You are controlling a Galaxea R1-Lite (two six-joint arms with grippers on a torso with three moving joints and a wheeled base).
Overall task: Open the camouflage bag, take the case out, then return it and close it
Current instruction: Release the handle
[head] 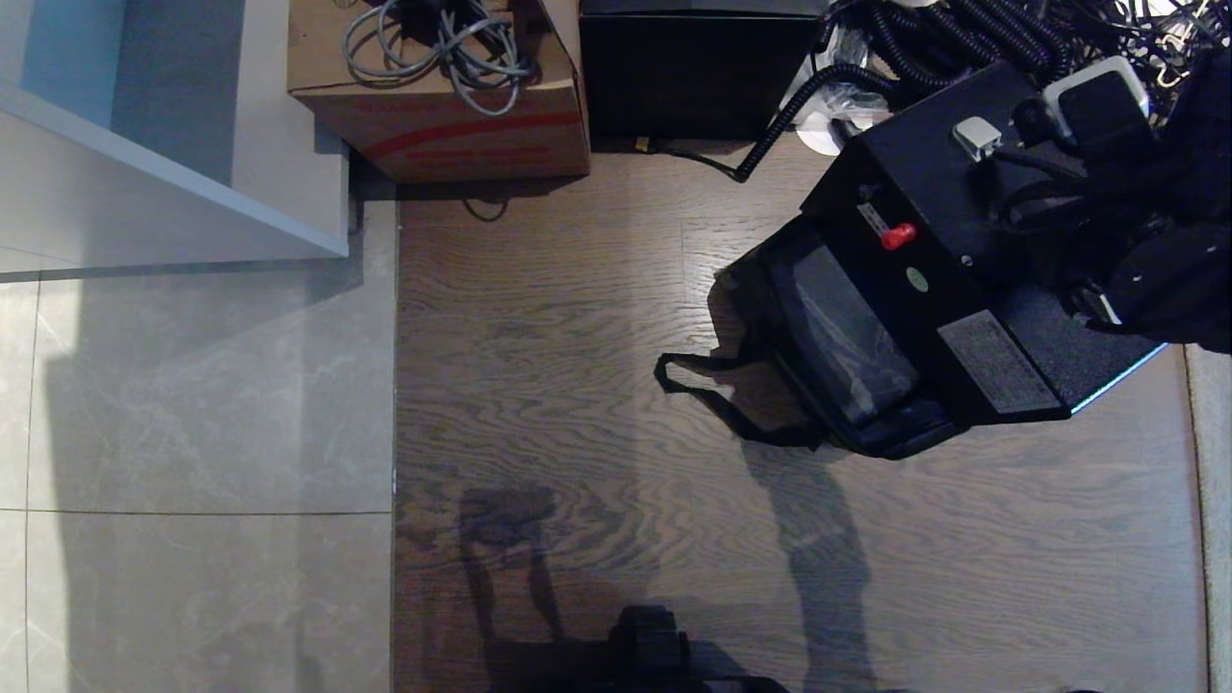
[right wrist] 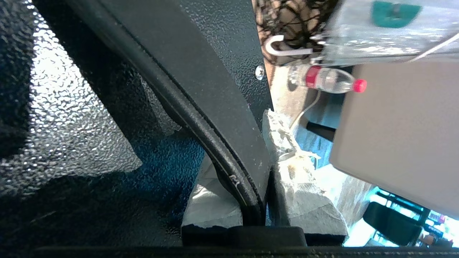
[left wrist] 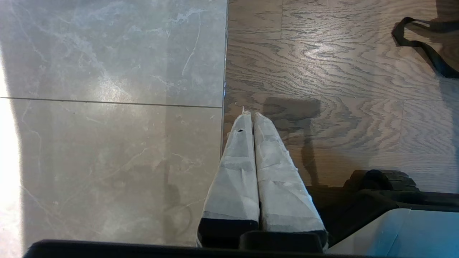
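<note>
The case (head: 953,241), a speckled black box with a red knob and labels, hangs tilted at the right of the head view. My right gripper (right wrist: 251,157) is shut on its black handle (right wrist: 229,143), a taped finger (right wrist: 304,193) on each side; the case's glittery surface (right wrist: 71,125) fills the left of that view. Under the case lies the bag (head: 837,337), open and partly hidden, its black strap (head: 703,390) trailing onto the wooden floor; no camouflage pattern shows. My left gripper (left wrist: 252,114) hangs parked and shut over the seam between tile and wood, holding nothing.
A red-striped cardboard box (head: 443,115) with grey cables and a plain black cube box (head: 693,67) stand at the back. Coiled black cables (head: 962,38) lie at the back right. A white cabinet (head: 173,144) is at the back left. A water bottle (right wrist: 330,80) lies beyond the case.
</note>
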